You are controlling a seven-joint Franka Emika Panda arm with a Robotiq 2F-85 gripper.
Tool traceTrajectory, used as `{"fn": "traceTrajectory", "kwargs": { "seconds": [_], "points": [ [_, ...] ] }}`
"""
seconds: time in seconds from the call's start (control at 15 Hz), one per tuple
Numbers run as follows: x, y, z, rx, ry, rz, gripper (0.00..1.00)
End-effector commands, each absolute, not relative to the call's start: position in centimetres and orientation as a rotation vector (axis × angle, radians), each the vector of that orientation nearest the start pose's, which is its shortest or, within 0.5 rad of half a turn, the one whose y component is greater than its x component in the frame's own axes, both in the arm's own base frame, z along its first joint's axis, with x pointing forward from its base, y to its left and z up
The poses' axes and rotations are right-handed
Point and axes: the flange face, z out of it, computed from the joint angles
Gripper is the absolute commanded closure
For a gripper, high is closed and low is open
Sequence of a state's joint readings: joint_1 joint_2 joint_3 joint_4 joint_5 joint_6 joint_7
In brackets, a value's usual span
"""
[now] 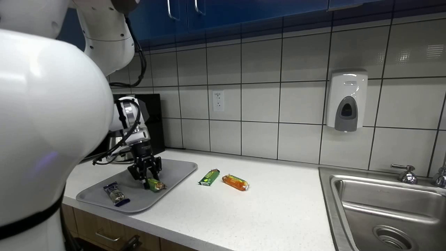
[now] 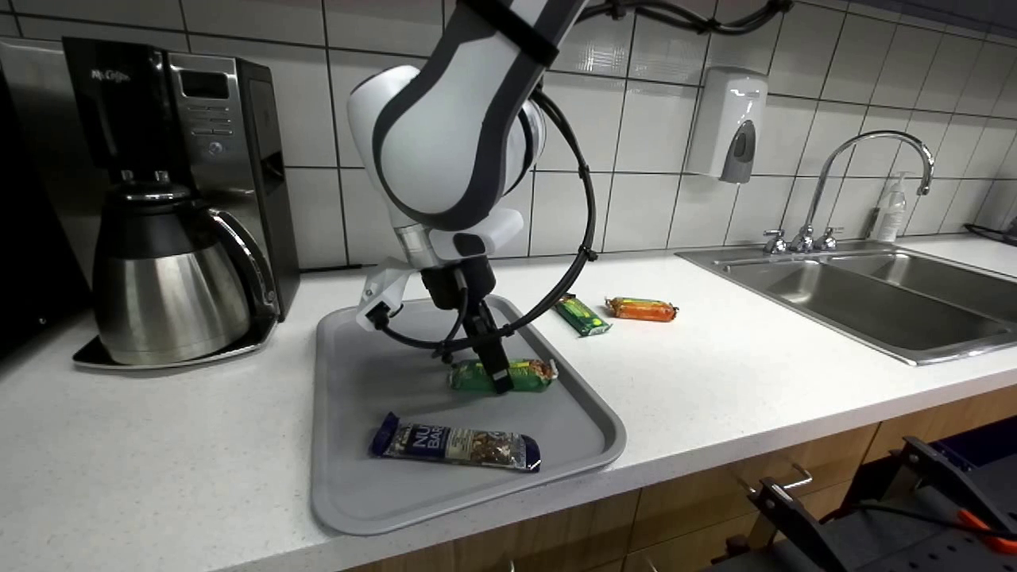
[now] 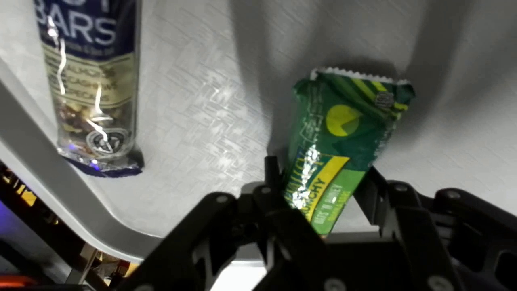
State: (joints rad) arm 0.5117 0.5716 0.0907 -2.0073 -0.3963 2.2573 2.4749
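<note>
Fittings along a tiled kitchen wall (image 1: 259,101).
A black-and-steel coffee maker (image 2: 218,119) holds a carafe (image 2: 171,294); well apart from it lies a double-basin sink (image 2: 850,306) with an arched faucet (image 2: 874,135), a pump bottle (image 2: 891,213) beside it. A white dispenser (image 1: 348,96) with a grey front is mounted on the wall; an electrical outlet (image 1: 218,101) sits beneath metal-handled blue overhead cabinets (image 1: 258,8).

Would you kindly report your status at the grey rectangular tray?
Black tool closing around green-wrapped oblong bar. Its contact with tray unclear. Navy-wrapped nut bar nearby, apart from tool.
</note>
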Motion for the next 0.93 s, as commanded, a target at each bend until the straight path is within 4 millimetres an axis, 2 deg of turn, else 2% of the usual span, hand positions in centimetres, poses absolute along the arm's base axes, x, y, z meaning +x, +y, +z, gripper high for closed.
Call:
{"fn": "traceTrajectory", "kwargs": {
  "seconds": [0.0, 0.07, 0.4, 0.87],
  "points": [
    [47.5, 31.6, 15.1, -2.387, 2.471, -0.388, 0.81],
    [47.6, 31.6, 15.2, -2.385, 2.468, -0.391, 0.86],
    [48.1, 31.8, 16.6, -2.379, 2.441, -0.415, 0.86],
    [48.7, 31.9, 19.9, -2.346, 2.404, -0.46, 0.86]
  ]
}}
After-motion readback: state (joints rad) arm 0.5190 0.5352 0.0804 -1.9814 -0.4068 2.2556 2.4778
